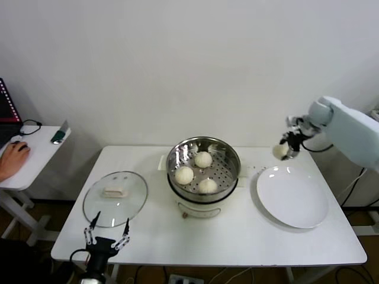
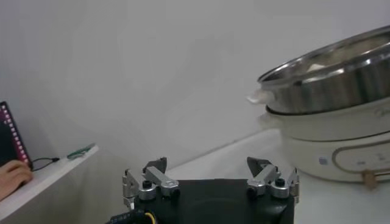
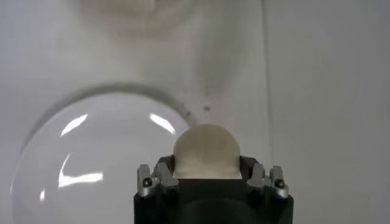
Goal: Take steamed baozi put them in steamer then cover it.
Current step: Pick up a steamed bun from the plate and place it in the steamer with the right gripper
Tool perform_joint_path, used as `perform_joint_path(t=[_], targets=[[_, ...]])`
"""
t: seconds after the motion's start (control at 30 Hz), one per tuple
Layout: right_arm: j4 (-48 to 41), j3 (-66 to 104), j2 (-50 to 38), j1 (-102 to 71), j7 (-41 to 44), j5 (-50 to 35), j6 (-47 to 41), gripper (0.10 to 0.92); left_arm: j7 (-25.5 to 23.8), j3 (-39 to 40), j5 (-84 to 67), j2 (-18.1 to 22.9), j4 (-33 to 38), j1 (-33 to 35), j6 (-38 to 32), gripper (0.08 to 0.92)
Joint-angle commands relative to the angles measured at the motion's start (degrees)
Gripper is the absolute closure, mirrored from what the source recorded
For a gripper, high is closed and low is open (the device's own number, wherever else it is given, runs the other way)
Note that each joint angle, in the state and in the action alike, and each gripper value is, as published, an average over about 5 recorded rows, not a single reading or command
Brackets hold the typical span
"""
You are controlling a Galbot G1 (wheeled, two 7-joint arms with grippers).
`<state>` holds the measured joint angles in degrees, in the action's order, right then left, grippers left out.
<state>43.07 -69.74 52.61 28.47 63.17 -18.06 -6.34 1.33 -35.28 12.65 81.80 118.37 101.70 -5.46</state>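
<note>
The steel steamer (image 1: 227, 152) stands on its white pot base mid-table, with three cream baozi inside (image 1: 203, 159), (image 1: 184, 175), (image 1: 207, 186). My right gripper (image 1: 283, 151) is raised above the table's back right, over the far edge of the white plate (image 1: 294, 204), and is shut on a fourth baozi (image 3: 206, 151). The glass cover (image 1: 115, 198) with its cream handle lies flat on the table left of the steamer. My left gripper (image 1: 107, 233) hangs open and empty at the table's front-left edge, near the cover. From the left wrist the steamer (image 2: 332, 76) shows side-on.
A side desk (image 1: 35, 155) with a person's hand on a mouse stands to the left. A wall runs close behind the table. A cable hangs from the right arm near the table's right end.
</note>
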Motion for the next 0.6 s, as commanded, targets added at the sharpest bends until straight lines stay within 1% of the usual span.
perform_joint_path(t=[0.03, 0.13, 0.4, 0.6], targets=[[9.67, -22.6, 9.41, 19.21, -4.62, -29.84, -9.63, 0.347, -0.98, 0.83, -1.68, -0.57, 0.83, 0.59, 0.02, 0.177], [12.11, -26.04, 11.72, 20.68, -5.68, -32.73, -10.56, 0.347, -1.17, 0.93, -2.56, -0.88, 1.13, 1.16, -0.17, 0.177], [18.56, -30.88, 13.84, 19.05, -9.71, -33.75, -12.28, 0.345, -1.19, 0.3, -2.95, -1.58, 1.39, 2.3, -0.91, 0.177], [17.58, -31.93, 16.43, 15.42, -11.8, -33.33, -12.85, 0.339, -1.16, -0.05, -2.99, -1.64, 1.43, 2.28, -0.96, 0.177]])
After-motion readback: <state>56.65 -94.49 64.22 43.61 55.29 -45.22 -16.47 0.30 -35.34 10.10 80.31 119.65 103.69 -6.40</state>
